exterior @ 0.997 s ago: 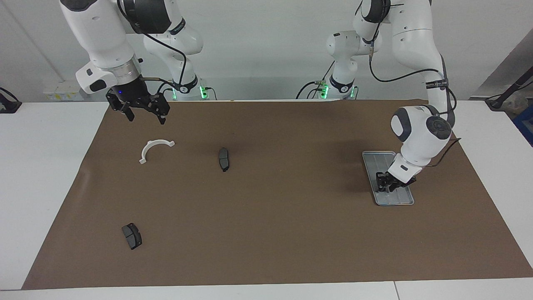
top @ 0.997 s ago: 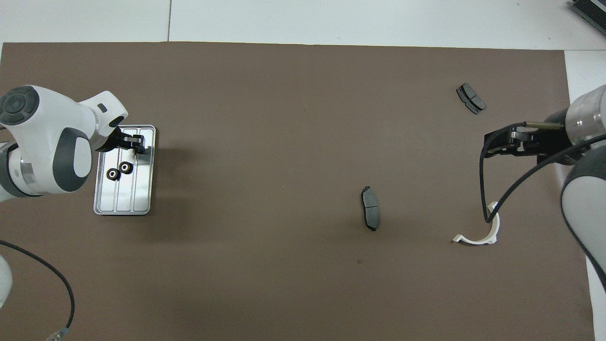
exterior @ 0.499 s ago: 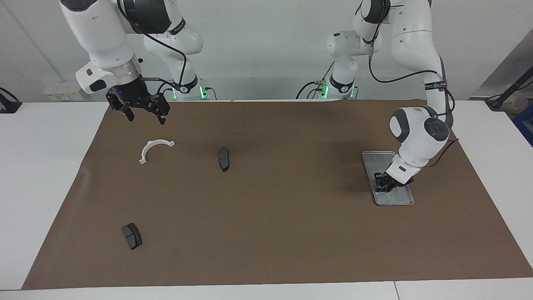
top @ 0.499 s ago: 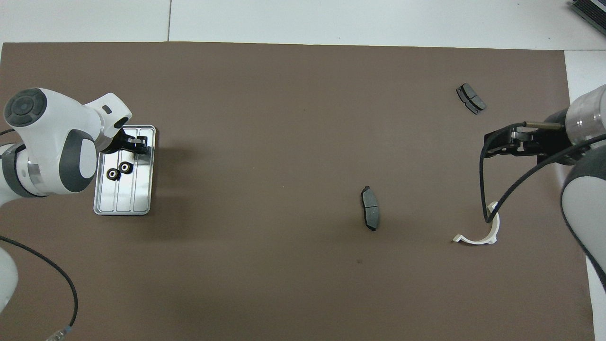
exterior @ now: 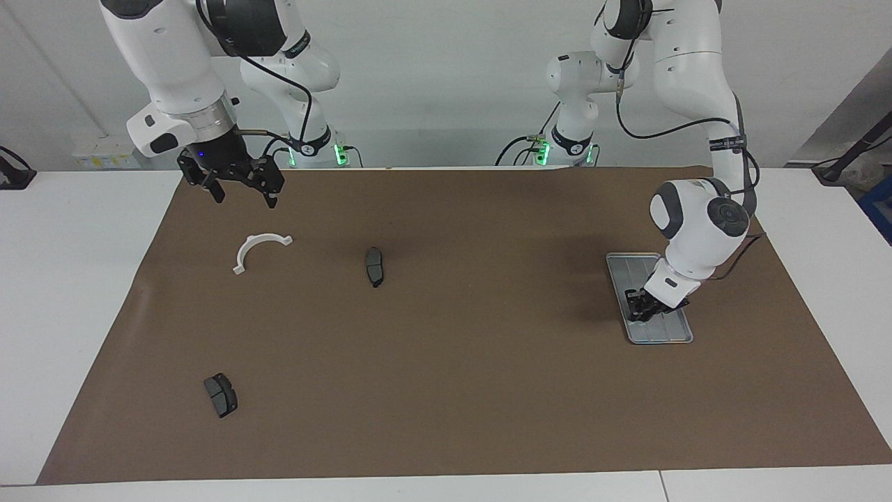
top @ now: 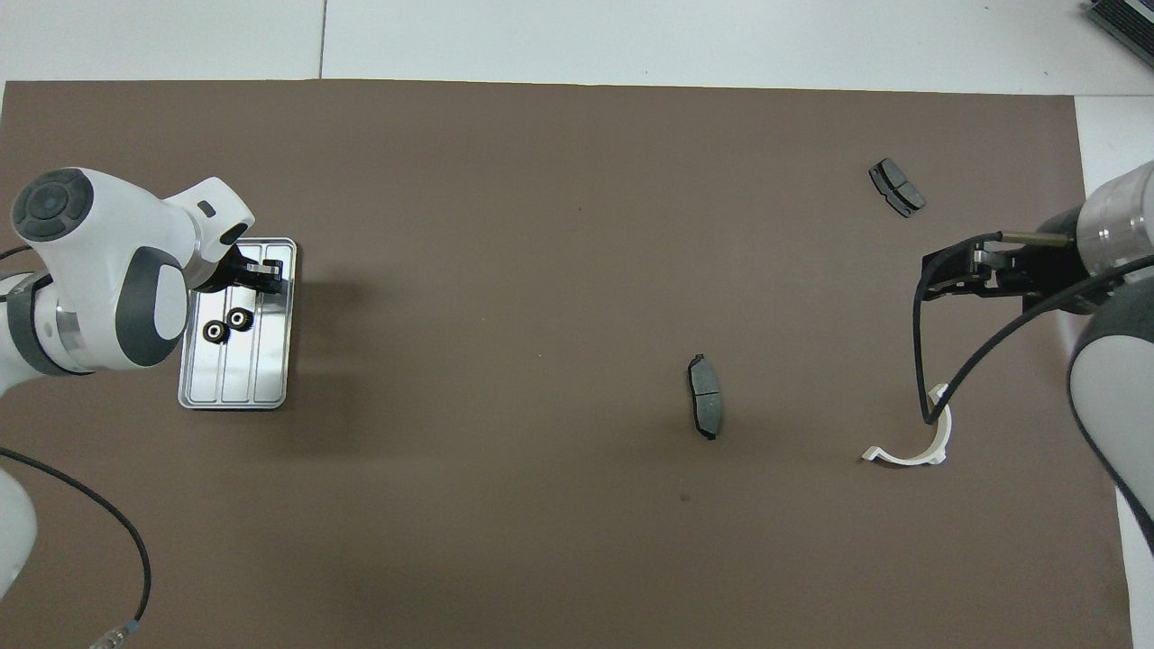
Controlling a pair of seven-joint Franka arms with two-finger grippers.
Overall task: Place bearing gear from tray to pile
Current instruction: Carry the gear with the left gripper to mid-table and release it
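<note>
The left hand [exterior: 637,310], pressed together low over the tray [top: 236,389], may hold a gear; a slip could drop it. Two gears [top: 226,325] remain. The right hand [exterior: 240,187] waits spread near the bracket [exterior: 256,249].

A silver-grey tray [top: 236,383] with a raised rim, rounded corners and lengthwise ridges lies flat on the brown mat, toward the left arm's end of the surface. Two small dark bearing gears [top: 226,325] with pale centres sit side by side on it, touching or nearly so, about midway along its length.

The pile is a loose scatter toward the right arm's end: a white semicircular bracket [exterior: 259,250], one dark brake pad [exterior: 374,265] near the mat's middle, and a second brake pad [exterior: 221,394] well apart, close to the mat's edge farthest from the robots.
</note>
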